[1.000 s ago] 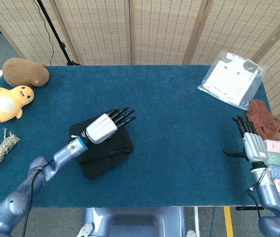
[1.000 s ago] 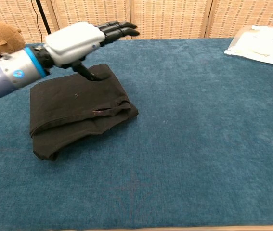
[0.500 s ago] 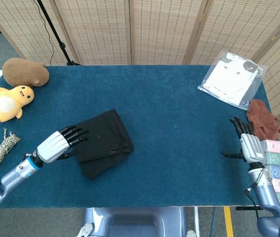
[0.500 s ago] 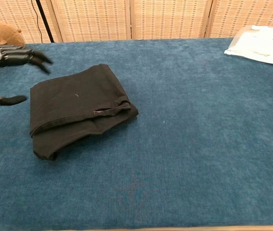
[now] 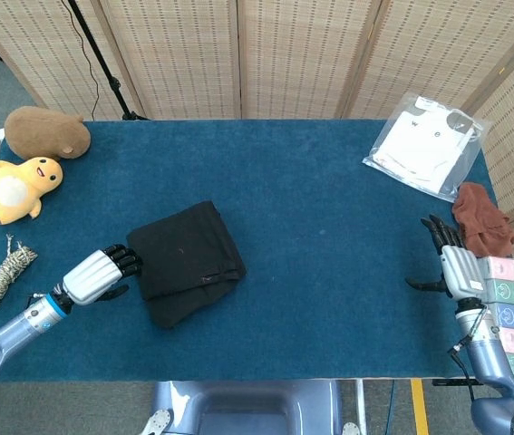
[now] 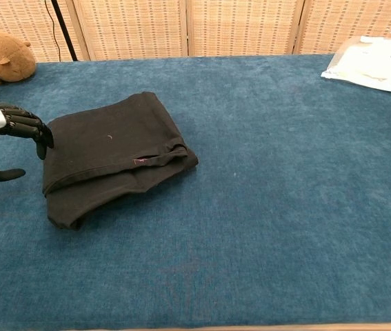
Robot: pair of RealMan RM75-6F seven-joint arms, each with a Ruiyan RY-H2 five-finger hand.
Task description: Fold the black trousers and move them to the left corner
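- The left hand (image 5: 93,275) sits low at the table's (image 5: 329,299) left front, fingers (image 6: 26,127) loosely curled and holding nothing, tips just beside the trousers' edge.
- The right hand (image 5: 451,263) is at the right edge, fingers spread, empty.
- The black trousers (image 5: 187,261) lie folded left of centre.
- Plush toys (image 5: 21,186) sit far left.

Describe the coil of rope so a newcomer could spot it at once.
Start at the blue table and go to its left edge, where two plush toys sit at the far corner. Below the yellow duck plush, nearer the robot, lies the rope bundle. Unlike the smooth brown plush and the duck, it is a thin, twisted, speckled hank of cord.
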